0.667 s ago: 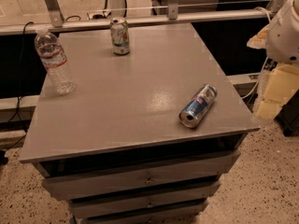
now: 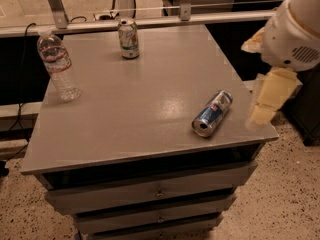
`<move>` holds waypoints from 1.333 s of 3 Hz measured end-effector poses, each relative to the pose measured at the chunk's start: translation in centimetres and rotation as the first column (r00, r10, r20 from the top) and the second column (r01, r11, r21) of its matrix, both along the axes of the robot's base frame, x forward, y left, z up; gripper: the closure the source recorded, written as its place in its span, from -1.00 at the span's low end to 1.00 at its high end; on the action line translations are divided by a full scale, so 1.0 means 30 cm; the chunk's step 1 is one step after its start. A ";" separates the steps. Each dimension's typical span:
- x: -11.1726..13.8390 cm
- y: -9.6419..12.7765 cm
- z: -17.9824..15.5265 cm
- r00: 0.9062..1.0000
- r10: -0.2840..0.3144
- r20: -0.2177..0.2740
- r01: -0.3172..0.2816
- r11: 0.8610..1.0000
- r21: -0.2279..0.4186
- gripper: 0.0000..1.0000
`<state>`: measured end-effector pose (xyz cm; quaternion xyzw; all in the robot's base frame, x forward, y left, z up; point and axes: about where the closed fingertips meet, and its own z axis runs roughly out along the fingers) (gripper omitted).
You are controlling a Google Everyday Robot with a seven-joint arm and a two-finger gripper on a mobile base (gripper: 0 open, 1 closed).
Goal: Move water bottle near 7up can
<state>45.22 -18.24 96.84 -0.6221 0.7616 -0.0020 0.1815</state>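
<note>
Clear ribbed plastic: the water bottle (image 2: pixel 57 66) stands upright at the left edge of the grey table (image 2: pixel 135 109), well apart from the gripper (image 2: pixel 265 104).
The 7up can (image 2: pixel 128 39) stands upright at the far edge, off to the bottle's right with a gap between them. A blue-and-silver can (image 2: pixel 212 113) lies on its side near the front right corner. The gripper hangs just off the table's right edge beside that can; spread wide open.
</note>
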 end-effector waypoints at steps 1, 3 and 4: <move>0.102 0.249 -0.065 0.996 0.094 -0.007 -0.092 0.985 0.146 -1.00; 0.242 0.818 -0.039 0.978 0.197 0.067 -0.206 0.872 0.445 -1.00; 0.242 0.818 -0.039 0.978 0.197 0.067 -0.206 0.872 0.445 -1.00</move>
